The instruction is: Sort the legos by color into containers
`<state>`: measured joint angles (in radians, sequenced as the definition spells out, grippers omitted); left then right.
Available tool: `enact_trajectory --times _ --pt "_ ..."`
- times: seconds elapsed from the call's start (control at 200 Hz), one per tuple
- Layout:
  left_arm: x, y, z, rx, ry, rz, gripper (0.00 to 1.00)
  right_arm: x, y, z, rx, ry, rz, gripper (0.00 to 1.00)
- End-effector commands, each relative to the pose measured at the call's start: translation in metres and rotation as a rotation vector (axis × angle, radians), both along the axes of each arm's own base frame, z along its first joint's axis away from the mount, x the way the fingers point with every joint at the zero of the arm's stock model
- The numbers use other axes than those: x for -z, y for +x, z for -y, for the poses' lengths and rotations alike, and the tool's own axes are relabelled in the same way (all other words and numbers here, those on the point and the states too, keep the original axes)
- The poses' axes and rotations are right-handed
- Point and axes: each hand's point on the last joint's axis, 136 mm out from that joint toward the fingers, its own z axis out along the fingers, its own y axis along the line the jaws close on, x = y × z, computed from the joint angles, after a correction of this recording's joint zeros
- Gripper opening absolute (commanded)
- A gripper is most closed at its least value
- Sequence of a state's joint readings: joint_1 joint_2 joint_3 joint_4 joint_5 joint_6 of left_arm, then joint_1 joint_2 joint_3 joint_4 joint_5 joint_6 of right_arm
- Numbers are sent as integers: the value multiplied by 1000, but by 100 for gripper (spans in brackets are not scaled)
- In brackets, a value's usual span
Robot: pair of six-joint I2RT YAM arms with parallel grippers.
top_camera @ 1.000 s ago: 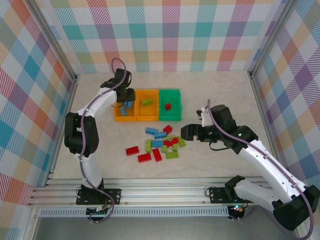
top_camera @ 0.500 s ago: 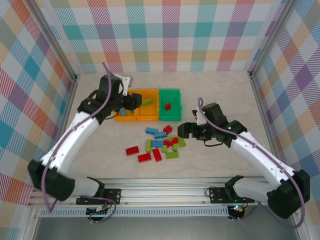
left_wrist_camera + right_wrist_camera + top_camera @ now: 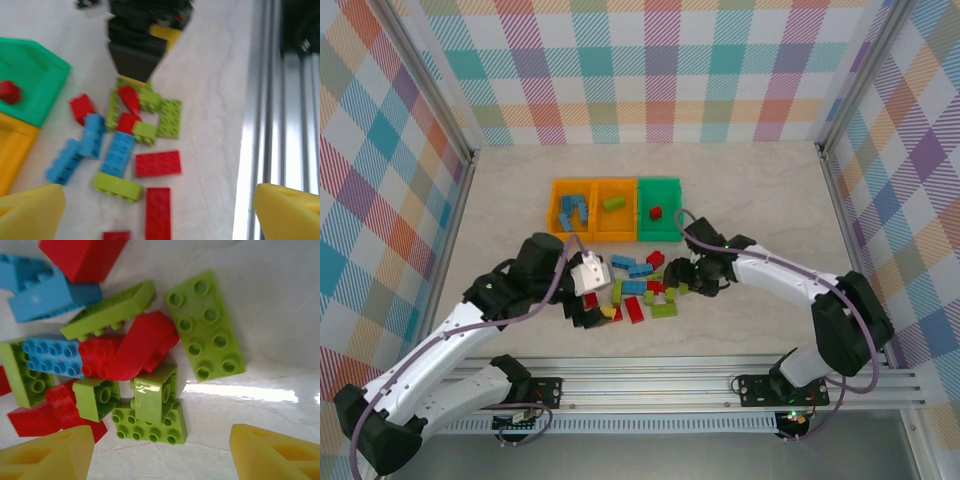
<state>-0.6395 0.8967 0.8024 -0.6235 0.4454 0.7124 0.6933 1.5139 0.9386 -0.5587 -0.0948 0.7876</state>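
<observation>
The left gripper (image 3: 160, 214) has its yellow fingers spread wide with nothing between them, above the lower edge of the legos (image 3: 125, 145) scattered mid-frame. The right gripper (image 3: 165, 452) is parted too and holds nothing, its fingers in the lower corners just below a lime green brick (image 3: 150, 410). From the top camera, the containers (image 3: 617, 238) sit above the pile, with blue, lime and red bricks in separate bins.

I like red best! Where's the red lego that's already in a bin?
In the top view, the red lego sits inside the green bin at the row's right end.
</observation>
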Motion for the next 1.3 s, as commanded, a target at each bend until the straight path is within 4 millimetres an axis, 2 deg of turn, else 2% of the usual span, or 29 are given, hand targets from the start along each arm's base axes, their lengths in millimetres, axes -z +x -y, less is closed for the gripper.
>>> enact_trajectory --times 0.0,0.19,0.45,0.535,0.575,0.67,0.735,0.935,1.105,1.195,1.295 --pt "3 -3 8 142 8 99 100 13 1 -6 60 -32 -18 67" --pt "20 -4 4 142 45 88 100 31 -2 -19 41 -74 -44 52" --pt "26 -2 1 129 58 104 100 41 1 -16 46 -118 -31 32" --pt "26 -1 0 126 61 110 100 39 2 -15 43 -120 -22 32" --pt "27 -2 0 124 65 108 100 38 2 -14 40 -124 -19 36" --pt "27 -2 0 124 64 110 100 36 3 -12 43 -132 -11 57" --pt "27 -2 0 124 62 111 100 38 3 -12 44 -138 -10 60" --pt "27 -2 0 121 62 104 100 54 9 -11 60 -172 -16 47" --pt "28 -2 -1 121 63 105 100 57 9 -6 90 -185 -7 36" --pt "27 -3 0 123 59 106 100 49 10 -6 82 -174 12 32" --pt "24 -6 1 141 44 110 100 23 14 -8 59 -134 75 27"
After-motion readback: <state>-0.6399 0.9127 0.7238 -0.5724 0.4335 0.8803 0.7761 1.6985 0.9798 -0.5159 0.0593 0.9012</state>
